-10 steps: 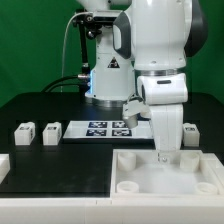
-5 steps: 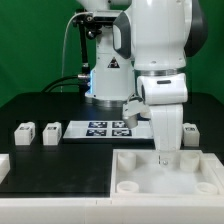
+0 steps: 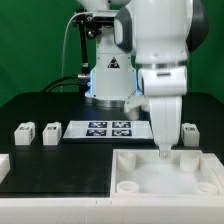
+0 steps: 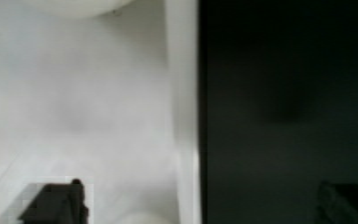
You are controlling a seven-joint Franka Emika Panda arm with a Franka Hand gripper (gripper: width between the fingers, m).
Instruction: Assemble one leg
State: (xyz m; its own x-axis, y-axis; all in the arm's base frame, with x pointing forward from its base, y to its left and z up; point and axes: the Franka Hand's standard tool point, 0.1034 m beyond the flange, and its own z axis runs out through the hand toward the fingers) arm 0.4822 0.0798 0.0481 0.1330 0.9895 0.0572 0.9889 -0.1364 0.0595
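Observation:
Two legs (image 3: 25,131) (image 3: 51,131), small white blocks with marker tags, stand on the black table at the exterior view's left. A third leg (image 3: 188,132) stands at the right, just behind the gripper. My gripper (image 3: 165,155) points straight down over the far rim of the large white tray-like part (image 3: 140,156). In the wrist view the gripper (image 4: 197,203) is open and empty. One dark fingertip (image 4: 51,203) is over the tray's white surface (image 4: 69,110) and the other is over the black table. No leg shows in the wrist view.
The marker board (image 3: 108,128) lies flat on the table behind the tray, between the legs. Another white part (image 3: 3,166) sits at the exterior view's left edge. The robot base (image 3: 108,75) and cables stand at the back.
The arm's wrist and hand have moved slightly up, over the tray's far rim. The legs and the tray have not moved.

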